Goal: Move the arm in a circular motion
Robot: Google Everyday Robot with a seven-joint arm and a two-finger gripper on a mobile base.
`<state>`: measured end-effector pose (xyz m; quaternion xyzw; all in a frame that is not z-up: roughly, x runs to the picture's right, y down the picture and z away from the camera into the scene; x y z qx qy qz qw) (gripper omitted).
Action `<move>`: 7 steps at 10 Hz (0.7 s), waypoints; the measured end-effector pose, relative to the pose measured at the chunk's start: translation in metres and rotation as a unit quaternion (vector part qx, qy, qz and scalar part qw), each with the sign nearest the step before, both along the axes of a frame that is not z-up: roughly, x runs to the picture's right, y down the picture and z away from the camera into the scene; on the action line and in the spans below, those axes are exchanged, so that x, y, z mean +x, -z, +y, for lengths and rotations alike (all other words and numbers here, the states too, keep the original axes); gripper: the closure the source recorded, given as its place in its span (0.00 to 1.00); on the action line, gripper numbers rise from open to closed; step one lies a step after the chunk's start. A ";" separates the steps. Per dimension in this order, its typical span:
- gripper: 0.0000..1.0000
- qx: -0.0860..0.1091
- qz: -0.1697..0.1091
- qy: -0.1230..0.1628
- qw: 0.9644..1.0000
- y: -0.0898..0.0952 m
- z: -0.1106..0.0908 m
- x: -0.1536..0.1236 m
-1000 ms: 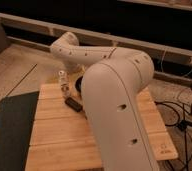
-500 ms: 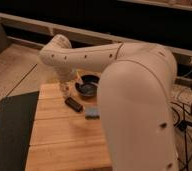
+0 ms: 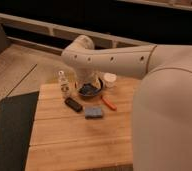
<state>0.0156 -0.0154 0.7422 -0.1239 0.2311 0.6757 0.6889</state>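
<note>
The cream-white arm (image 3: 139, 60) fills the right side of the camera view. Its thick near segment (image 3: 169, 120) covers the table's right part. A long segment runs left to a bulbous elbow (image 3: 79, 54) above the table's far edge. From the elbow a short piece drops towards a dark bowl (image 3: 91, 91). The gripper (image 3: 89, 84) is at that low end, well above the bowl, blurred by motion.
On the wooden table (image 3: 64, 140) stand a small clear bottle (image 3: 63, 82), a black bar (image 3: 73, 104), a blue sponge (image 3: 93, 112), a red pen (image 3: 108, 103) and a white cup (image 3: 109, 80). A black mat (image 3: 9, 130) lies to the left. A dark wall runs behind.
The arm has swung: its big near segment moved right and closer to the camera, the long segment stretched out level, and the elbow shifted a little to the right.
</note>
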 end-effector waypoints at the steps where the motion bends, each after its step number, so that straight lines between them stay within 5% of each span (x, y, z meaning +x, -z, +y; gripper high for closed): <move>1: 0.35 -0.002 0.025 -0.010 1.000 -0.003 -0.006 0.023; 2: 0.35 -0.006 0.062 -0.017 0.998 -0.013 -0.022 0.050; 4: 0.35 -0.015 0.079 -0.006 0.997 -0.040 -0.044 0.055; 7: 0.35 -0.043 0.056 0.019 0.997 -0.085 -0.057 0.012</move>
